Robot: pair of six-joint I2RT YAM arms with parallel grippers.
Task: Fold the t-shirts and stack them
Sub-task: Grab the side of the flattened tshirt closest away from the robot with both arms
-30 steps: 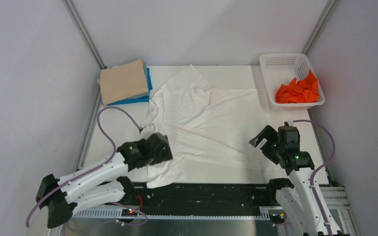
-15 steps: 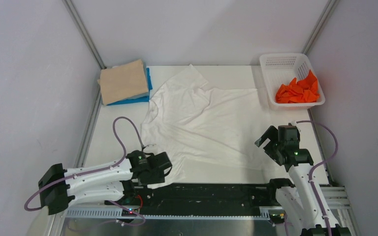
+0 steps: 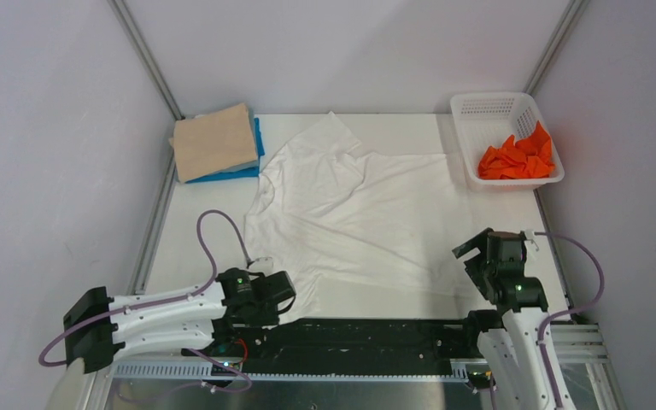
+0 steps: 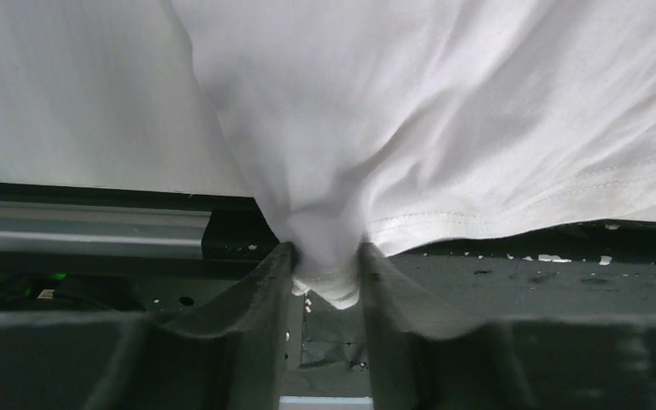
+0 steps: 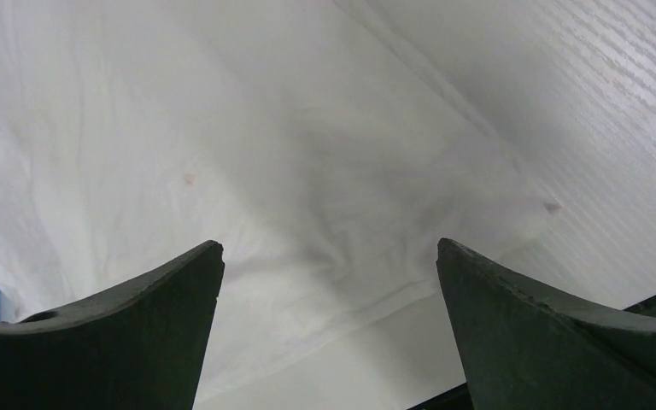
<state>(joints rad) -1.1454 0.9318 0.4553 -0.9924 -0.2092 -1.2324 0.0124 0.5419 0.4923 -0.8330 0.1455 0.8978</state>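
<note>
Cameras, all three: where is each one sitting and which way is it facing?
Top external: above and behind the robot, looking down on the table; left arm and right arm show.
Left wrist: on the left arm, facing the table's near edge; left gripper shut on the white shirt.
Right wrist: on the right arm, looking down at the white shirt; right gripper open.
Shared: all three see the white shirt.

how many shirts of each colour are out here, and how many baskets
white t-shirt: 1
beige t-shirt: 1
blue t-shirt: 1
orange t-shirt: 1
white plastic basket: 1
total: 5
</note>
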